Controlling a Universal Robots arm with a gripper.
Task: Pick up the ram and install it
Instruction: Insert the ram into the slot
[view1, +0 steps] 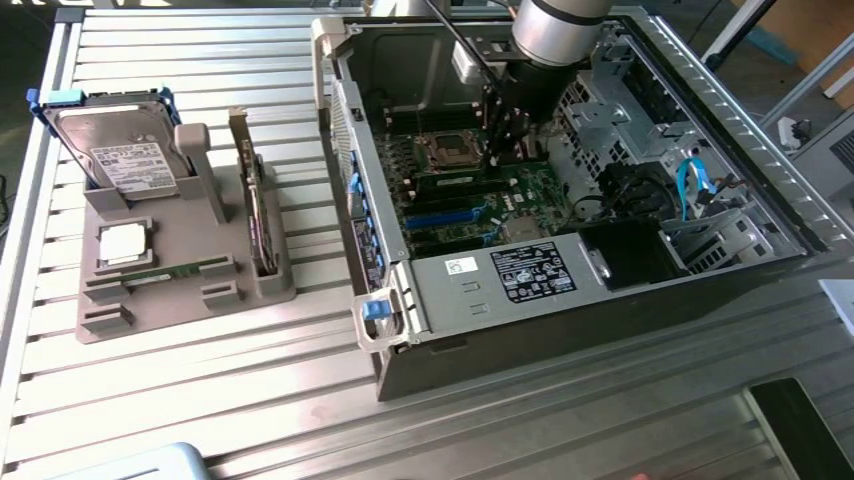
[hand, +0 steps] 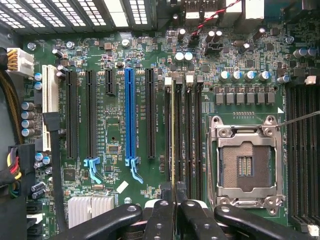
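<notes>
My gripper (hand: 173, 194) is inside the open computer case (view1: 441, 300), over the motherboard (hand: 115, 125). Its two black fingers (hand: 161, 212) are shut on the ram (hand: 173, 135), which I see edge-on as a thin yellowish-green line. The ram runs lengthwise along the black memory slots (hand: 187, 140) beside the empty processor socket (hand: 248, 165), lined up with one of the slots. I cannot tell whether it touches the slot. In the exterior view the gripper (view1: 514, 135) hangs below the arm's grey wrist, above the board's upper part.
A grey holder (view1: 107, 300) on the slatted table at the exterior view's left carries a silver hard drive (view1: 120, 150), an upright expansion card (view1: 250, 200) and a thin green strip (view1: 180, 268). Case walls, drive cage and cables (view1: 687, 185) surround the gripper.
</notes>
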